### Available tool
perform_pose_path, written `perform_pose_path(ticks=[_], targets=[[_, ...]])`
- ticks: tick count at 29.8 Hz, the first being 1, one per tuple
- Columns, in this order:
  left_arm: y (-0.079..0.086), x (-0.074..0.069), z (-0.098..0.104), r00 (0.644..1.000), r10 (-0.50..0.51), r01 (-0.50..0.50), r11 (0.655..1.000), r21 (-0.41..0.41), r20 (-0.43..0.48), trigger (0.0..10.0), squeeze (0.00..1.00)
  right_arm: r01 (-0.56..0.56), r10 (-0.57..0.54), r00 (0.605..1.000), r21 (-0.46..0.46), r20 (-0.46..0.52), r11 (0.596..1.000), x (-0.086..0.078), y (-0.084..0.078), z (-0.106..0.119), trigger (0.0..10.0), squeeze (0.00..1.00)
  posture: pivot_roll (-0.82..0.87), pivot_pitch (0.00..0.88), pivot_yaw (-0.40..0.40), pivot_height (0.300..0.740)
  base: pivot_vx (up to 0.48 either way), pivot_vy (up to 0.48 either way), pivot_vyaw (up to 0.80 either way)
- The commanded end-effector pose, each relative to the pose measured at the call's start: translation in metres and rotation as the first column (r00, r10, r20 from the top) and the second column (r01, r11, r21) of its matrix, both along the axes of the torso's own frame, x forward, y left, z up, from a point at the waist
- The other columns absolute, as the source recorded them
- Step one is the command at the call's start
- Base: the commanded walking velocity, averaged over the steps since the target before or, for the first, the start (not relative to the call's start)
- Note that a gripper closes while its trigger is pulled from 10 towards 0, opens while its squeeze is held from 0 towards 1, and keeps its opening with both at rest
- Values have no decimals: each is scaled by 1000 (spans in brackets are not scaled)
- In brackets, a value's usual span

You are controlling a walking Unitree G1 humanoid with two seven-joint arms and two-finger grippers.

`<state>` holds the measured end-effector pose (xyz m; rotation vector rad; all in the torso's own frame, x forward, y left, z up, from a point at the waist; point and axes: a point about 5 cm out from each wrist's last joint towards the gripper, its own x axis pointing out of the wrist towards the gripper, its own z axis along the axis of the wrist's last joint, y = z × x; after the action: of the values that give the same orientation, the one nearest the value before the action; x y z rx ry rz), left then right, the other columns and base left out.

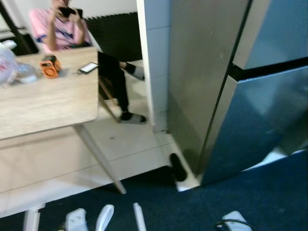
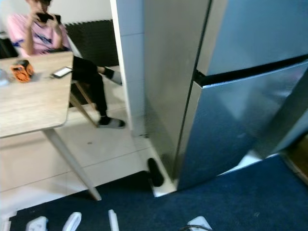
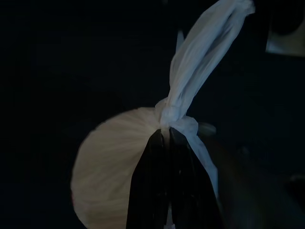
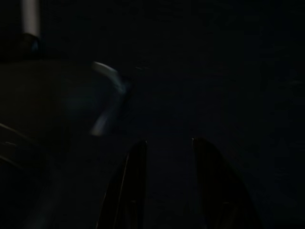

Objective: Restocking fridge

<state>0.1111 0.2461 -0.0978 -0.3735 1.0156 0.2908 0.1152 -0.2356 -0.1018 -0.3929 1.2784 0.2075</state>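
A tall steel fridge [image 1: 250, 96] stands ahead on the right with both doors closed, a dark seam [image 1: 269, 68] between upper and lower door. In the dark left wrist view my left gripper [image 3: 167, 136] is shut on the knot of a white plastic bag [image 3: 114, 162] that hangs round and full below it, its tied handles [image 3: 205, 52] trailing off. The right wrist view is very dark; my right gripper [image 4: 167, 143] hangs with its two fingers apart and nothing between them.
A wooden table [image 1: 48, 101] stands on the left, carrying an orange object [image 1: 50, 66], a phone [image 1: 88, 67] and a plastic bag [image 1: 8, 65]. A person in a pink shirt [image 1: 62, 29] sits behind it. A white pillar [image 1: 154, 62] flanks the fridge. Blue carpet [image 1: 250, 197] lies underfoot.
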Motion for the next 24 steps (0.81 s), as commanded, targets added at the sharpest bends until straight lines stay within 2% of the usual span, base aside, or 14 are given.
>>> perform_pose_path(ticks=[1, 12, 18, 24], targets=[[4, 2, 1, 1000, -2, 2, 1000, 13, 2, 10000, 0, -13, 13, 1000, 19, 10, 1000, 3, 7, -1, 10000, 0, -7, 0, 38, 740, 0, -472, 0], [2, 3, 1, 1000, 12, -12, 1000, 10, 1, 10000, 0, -30, 30, 999, 25, 12, 999, 6, 9, 0, 10000, 0, -10, 0, 35, 740, 0, -460, 0], [-1, 5, 1, 999, 35, -35, 999, -6, 8, 10000, 0, -38, 37, 999, 24, 16, 999, 8, 8, 1, 10000, 0, -14, 0, 28, 740, 0, 0, 0], [-6, 5, 0, 1000, 17, -17, 1000, -24, 13, 10000, 0, -42, 42, 999, 25, 21, 999, 11, 7, 2, 10000, 0, -16, 0, 24, 740, 0, -57, 0]])
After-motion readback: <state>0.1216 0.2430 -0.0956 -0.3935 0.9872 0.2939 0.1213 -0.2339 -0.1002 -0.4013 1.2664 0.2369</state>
